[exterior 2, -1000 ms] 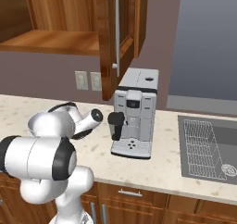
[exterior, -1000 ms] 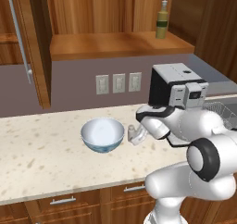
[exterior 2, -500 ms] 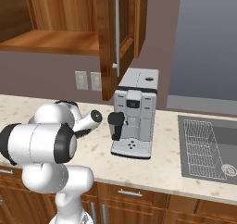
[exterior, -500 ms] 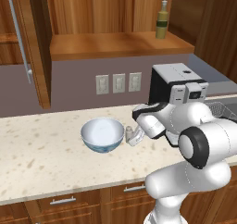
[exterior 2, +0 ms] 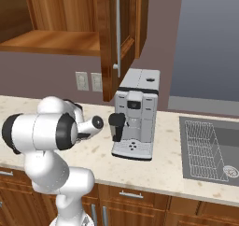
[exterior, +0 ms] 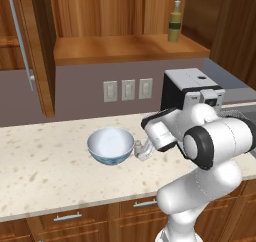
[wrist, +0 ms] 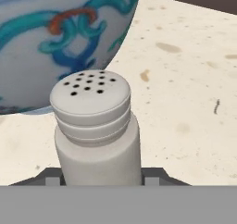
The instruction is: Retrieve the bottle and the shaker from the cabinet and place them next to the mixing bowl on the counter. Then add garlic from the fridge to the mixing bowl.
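- The step in hand looks like setting down the small pale grey-white cylinder shaker with the perforated rounded cap point(wrist: 95, 130) beside the round mixing bowl, white inside and blue-patterned outside point(exterior: 111, 145).
- The claw point(exterior: 138, 150) is closed on the shaker, low over the beige speckled stone counter point(exterior: 45, 171). In the hand view the shaker stands upright between the fingertips, with the bowl's painted wall just behind it.
- I cannot tell whether the shaker's base already rests on the counter, because the hand view cuts it off.
- To do it well: bring the shaker straight down until the base sits flat, and only then part the fingers, so that it does not topple.
- Keep the shaker just off the bowl's wall. The curved side bulges toward it, and a nudge could slide the bowl.
- Open evenly and draw the claw back along its own line, away from the bowl, so that neither finger drags the cap.
- The slim olive-green bottle with the narrow neck and pale pour spout point(exterior: 174, 25) stands upright on the shelf of the warm brown wooden wall cabinet with the long silver bar handle point(exterior: 127, 47), whose door stands open. It is well apart from the bowl and is probably the next thing to fetch.
- Containers: the bowl's white inside appears empty, with no garlic in it. On the visible cabinet shelf, the bottle is the only thing.
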